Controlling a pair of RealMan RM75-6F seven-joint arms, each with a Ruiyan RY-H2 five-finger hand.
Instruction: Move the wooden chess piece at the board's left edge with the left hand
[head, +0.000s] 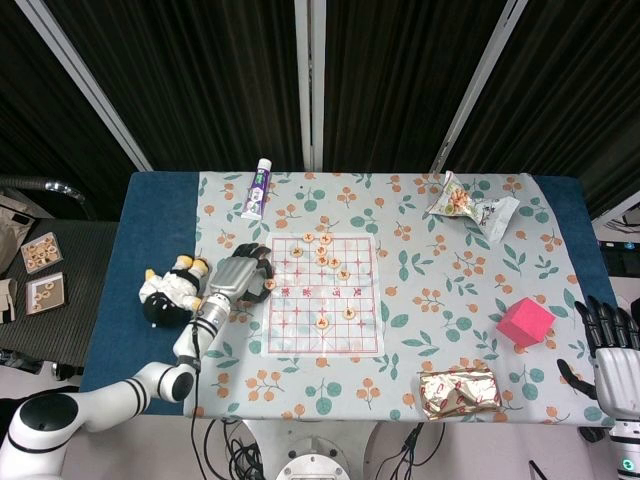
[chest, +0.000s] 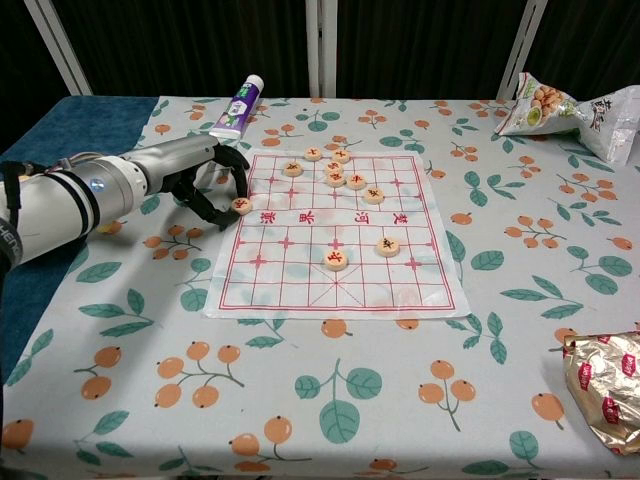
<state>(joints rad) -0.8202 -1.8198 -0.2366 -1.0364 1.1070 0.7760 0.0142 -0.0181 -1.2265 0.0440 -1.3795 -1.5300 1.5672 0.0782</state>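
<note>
The wooden chess piece (chest: 241, 204) lies at the left edge of the paper chess board (chest: 300, 270), also seen from above as the piece (head: 269, 284) on the board (head: 300, 330). My left hand (chest: 205, 178) curls over it from the left, thumb and a fingertip closed against the piece, which still rests on the board. In the head view the left hand (head: 238, 276) hides part of the piece. My right hand (head: 610, 352) stands off the table's right edge, fingers apart, holding nothing; the chest view does not show it.
Several other wooden pieces (chest: 337, 177) sit on the board's far half, two more (chest: 336, 259) near its middle. A toothpaste tube (chest: 237, 106), a plush toy (head: 172, 287), a snack bag (chest: 570, 105), a pink box (head: 525, 322) and a gold packet (chest: 605, 385) lie around.
</note>
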